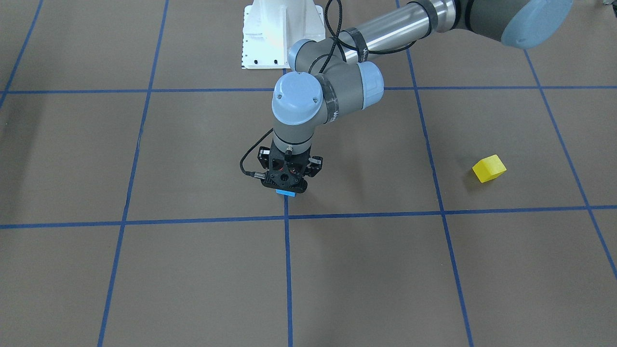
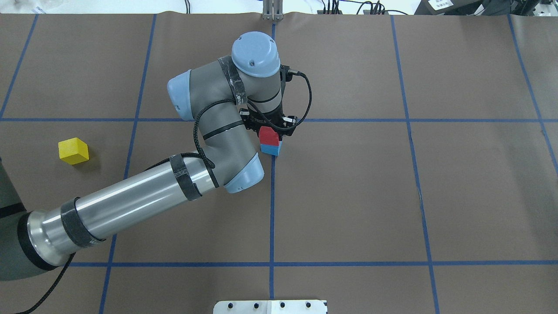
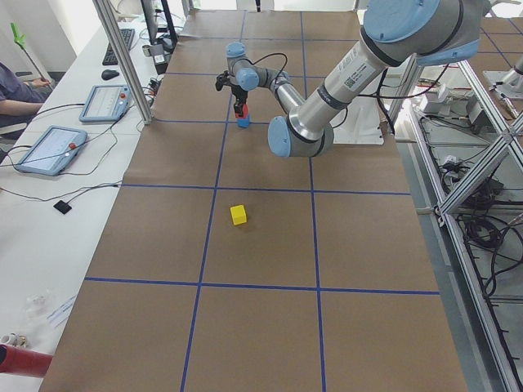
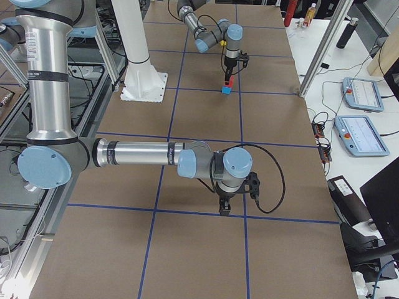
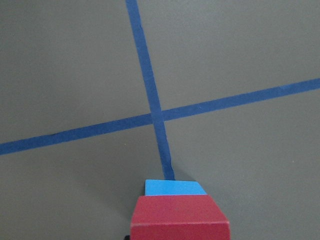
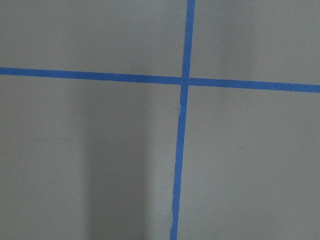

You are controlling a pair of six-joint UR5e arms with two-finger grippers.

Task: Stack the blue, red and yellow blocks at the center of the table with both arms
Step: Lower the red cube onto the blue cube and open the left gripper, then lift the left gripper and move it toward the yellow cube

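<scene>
A red block (image 2: 269,136) sits on top of a blue block (image 2: 270,150) at the table's center, beside a tape crossing. My left gripper (image 2: 270,133) stands straight above the stack and is shut on the red block (image 5: 179,217). The blue block (image 5: 175,187) shows just under it. From the front only a blue sliver (image 1: 286,193) shows under the left gripper (image 1: 287,187). A yellow block (image 2: 73,151) lies alone far to the left, also seen from the front (image 1: 489,168). My right gripper (image 4: 224,210) hangs low over bare table in the exterior right view only; I cannot tell if it is open.
The brown table (image 2: 392,196) is marked with a blue tape grid. The robot's white base plate (image 1: 274,33) sits at the table's near edge. Tablets (image 3: 49,147) and cables lie on a side bench beyond the far edge.
</scene>
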